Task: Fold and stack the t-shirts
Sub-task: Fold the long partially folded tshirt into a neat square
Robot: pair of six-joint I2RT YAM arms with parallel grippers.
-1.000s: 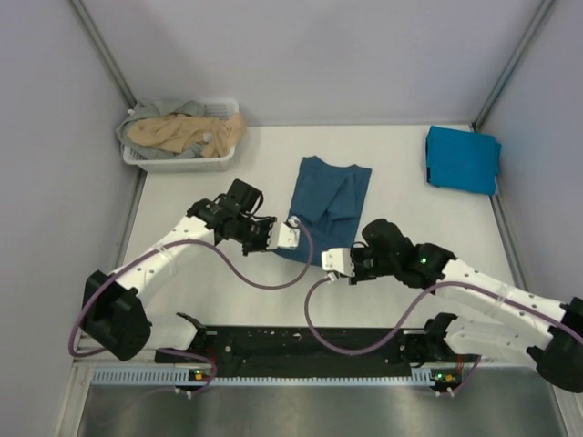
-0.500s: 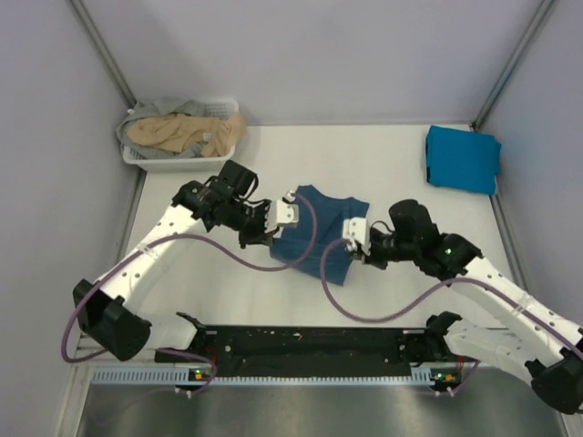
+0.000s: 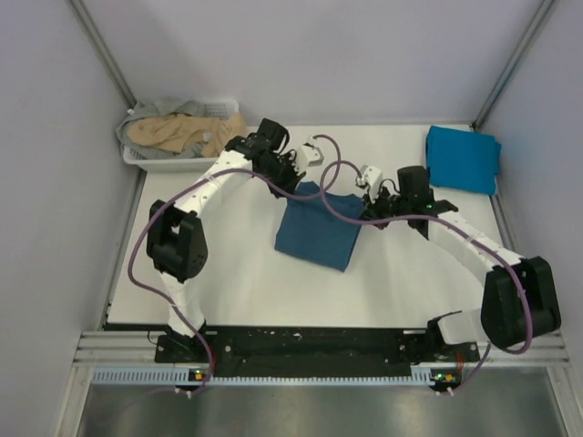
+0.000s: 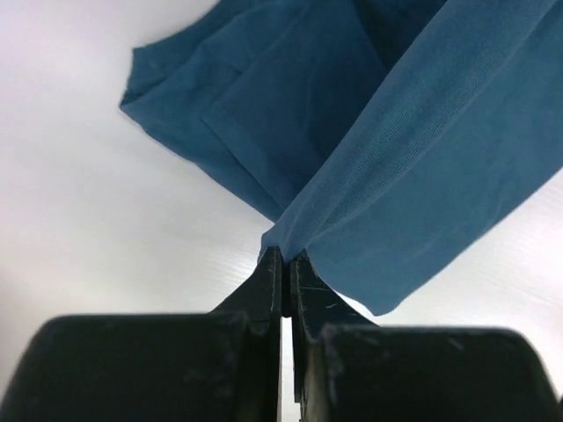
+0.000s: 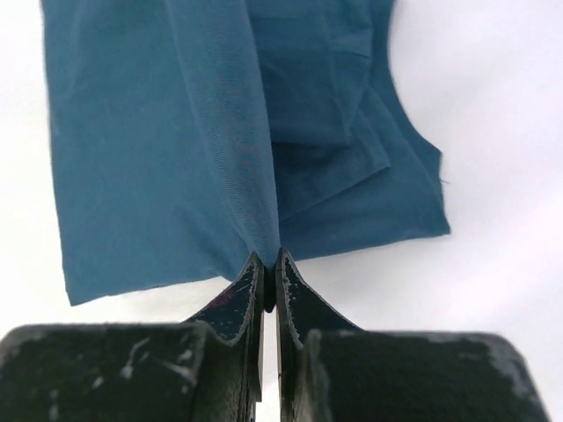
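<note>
A dark teal-blue t-shirt lies mid-table, doubled over on itself. My left gripper is shut on its far left corner. In the left wrist view the gripper pinches a raised fold of the shirt. My right gripper is shut on the far right corner. In the right wrist view the gripper pinches the cloth, which stretches away over the lower layer. A folded cyan-blue t-shirt lies at the far right.
A white slatted basket stands at the far left corner, holding a tan shirt and a grey shirt. Grey walls close in the table on three sides. Purple cables loop from both arms over the table.
Both grippers have carried the shirt's near edge away from the arm bases to its far edge, laying the cloth over itself. Both arms now reach far across the table.
</note>
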